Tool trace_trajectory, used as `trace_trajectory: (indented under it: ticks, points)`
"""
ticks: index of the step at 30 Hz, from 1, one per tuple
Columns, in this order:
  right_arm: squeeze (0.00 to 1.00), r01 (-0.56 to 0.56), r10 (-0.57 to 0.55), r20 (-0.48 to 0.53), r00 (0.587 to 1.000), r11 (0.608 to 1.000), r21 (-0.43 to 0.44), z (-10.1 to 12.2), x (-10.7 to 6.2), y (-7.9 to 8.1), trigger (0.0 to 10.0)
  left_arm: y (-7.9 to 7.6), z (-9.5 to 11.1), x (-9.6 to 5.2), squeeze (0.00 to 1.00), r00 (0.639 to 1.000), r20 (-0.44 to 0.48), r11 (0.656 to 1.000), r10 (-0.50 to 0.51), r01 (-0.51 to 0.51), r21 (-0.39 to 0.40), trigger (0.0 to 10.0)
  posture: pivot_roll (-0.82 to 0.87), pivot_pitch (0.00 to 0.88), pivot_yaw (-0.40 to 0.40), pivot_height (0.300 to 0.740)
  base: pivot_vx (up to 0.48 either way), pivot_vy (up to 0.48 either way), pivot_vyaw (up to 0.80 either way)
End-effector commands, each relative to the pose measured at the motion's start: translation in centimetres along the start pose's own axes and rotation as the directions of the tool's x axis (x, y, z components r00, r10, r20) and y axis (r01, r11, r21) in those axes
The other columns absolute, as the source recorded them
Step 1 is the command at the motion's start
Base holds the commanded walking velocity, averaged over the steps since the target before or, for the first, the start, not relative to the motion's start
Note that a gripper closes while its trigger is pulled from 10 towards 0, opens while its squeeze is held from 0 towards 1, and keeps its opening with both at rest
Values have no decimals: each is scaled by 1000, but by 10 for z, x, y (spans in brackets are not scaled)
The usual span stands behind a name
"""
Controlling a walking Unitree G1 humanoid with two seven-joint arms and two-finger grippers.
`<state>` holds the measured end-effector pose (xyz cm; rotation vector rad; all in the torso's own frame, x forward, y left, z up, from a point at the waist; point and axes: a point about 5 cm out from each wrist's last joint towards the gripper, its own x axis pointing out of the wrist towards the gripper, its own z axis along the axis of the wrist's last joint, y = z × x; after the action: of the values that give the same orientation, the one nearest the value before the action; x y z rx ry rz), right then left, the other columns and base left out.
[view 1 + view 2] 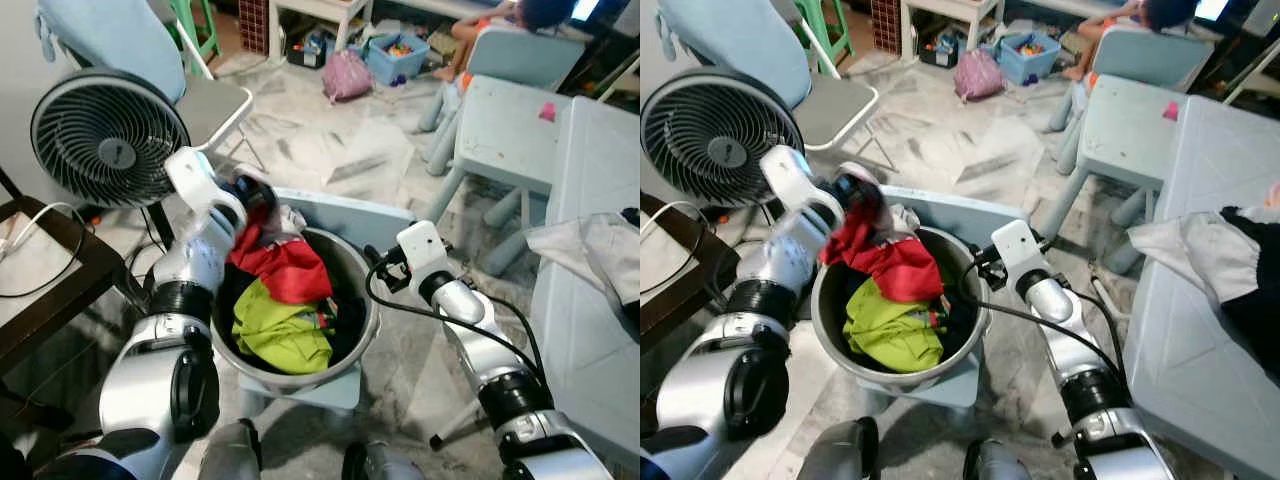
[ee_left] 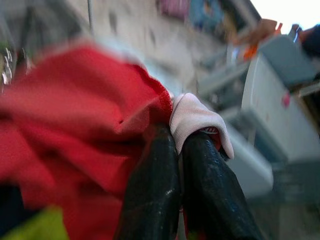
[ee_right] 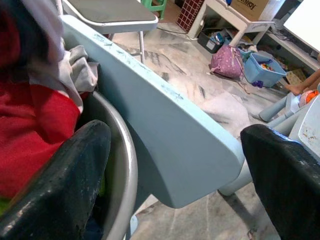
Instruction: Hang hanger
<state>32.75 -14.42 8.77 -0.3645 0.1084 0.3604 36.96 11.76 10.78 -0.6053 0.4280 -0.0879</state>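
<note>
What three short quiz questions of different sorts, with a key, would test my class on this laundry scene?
1. True or false: the left gripper is shut on the red garment.
2. Multiple choice: the lime-green garment lies A) on the floor, B) in the metal basin, C) on the pale blue table.
3. Fill in: the right gripper is ____, one finger on each side of the basin's rim.

Key: 1 true; 2 B; 3 open.
</note>
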Motion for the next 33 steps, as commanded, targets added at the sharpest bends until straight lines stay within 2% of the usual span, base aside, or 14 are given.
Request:
trace_trajectory:
  ticks: [1, 7, 11, 13, 15, 16, 18, 23, 25, 27, 29, 31, 32, 33]
  points:
    - [0, 18, -18, 2, 1000, 1000, -2, 1, 1, -5, 10000, -8, 2, -1, 0, 1000, -11, 1000, -21, 22, 22, 0, 73, 97, -33, 740, 0, 0, 0]
    - [0, 34, -34, 3, 999, 999, -6, 1, 1, -8, 10000, -14, -15, -7, 0, 996, -54, 995, -64, 68, 79, 0, 71, 94, -31, 740, 0, 0, 0]
    - [0, 69, -69, 4, 998, 997, -22, 2, 2, -13, 10000, -23, 29, -11, 0, 982, 125, 980, -140, 119, 159, 0, 69, 88, -31, 740, 0, 0, 0]
    - [0, 152, -154, -40, 987, 987, -55, -4, 2, -23, 10000, -41, 82, -16, 0, 934, 280, 957, -221, 153, 246, 0, 82, 79, -30, 740, 0, 0, 0]
    - [0, 205, -209, -69, 975, 977, -58, -8, 2, -29, 10000, -55, 107, -19, 0, 904, 327, 942, -277, 187, 280, 0, 98, 69, -27, 740, 0, 0, 0]
    - [0, 273, -276, -79, 958, 961, -54, -11, -1, -36, 10000, -77, 129, -23, 0, 868, 349, 913, -353, 239, 330, 0, 101, 64, -22, 740, 0, 0, 0]
    - [0, 316, -319, -78, 945, 948, -43, -12, -4, -40, 10000, -91, 139, -25, 0, 846, 354, 896, -399, 277, 348, 0, 102, 61, -18, 740, 0, 0, 0]
    - [0, 445, -445, -30, 895, 895, 2, -12, -19, -54, 10000, -131, 132, -26, 0, 816, 260, 828, -516, 397, 396, 0, 78, 47, 14, 740, 0, 0, 0]
    - [0, 454, -454, -27, 891, 891, -1, -12, -20, -55, 10000, -134, 130, -26, 0, 813, 248, 820, -527, 410, 399, 0, 78, 47, 14, 740, 0, 0, 0]
    - [0, 495, -495, -44, 868, 869, -9, -20, -31, -60, 10000, -157, 113, -29, 0, 771, 194, 755, -607, 484, 442, 0, 62, 45, 27, 740, 0, 0, 0]
    - [0, 495, -495, -44, 868, 869, -9, -20, -31, -60, 10000, -157, 113, -29, 0, 771, 194, 755, -607, 484, 442, 0, 62, 45, 27, 740, 0, 0, 0]
    - [0, 533, -532, -78, 843, 846, -17, -32, -43, -63, 10000, -189, 102, -38, 0, 691, 161, 668, -705, 570, 478, 0, 62, 41, 29, 740, 0, 0, 0]
    - [0, 533, -532, -78, 843, 846, -17, -32, -43, -63, 10000, -189, 102, -38, 0, 691, 161, 668, -705, 570, 478, 0, 62, 41, 29, 740, 0, 0, 0]
    - [0, 539, -538, -96, 837, 842, -19, -38, -46, -62, 10000, -210, 105, -46, 0, 628, 169, 619, -760, 620, 482, 0, 65, 36, 30, 740, 0, 0, 0]
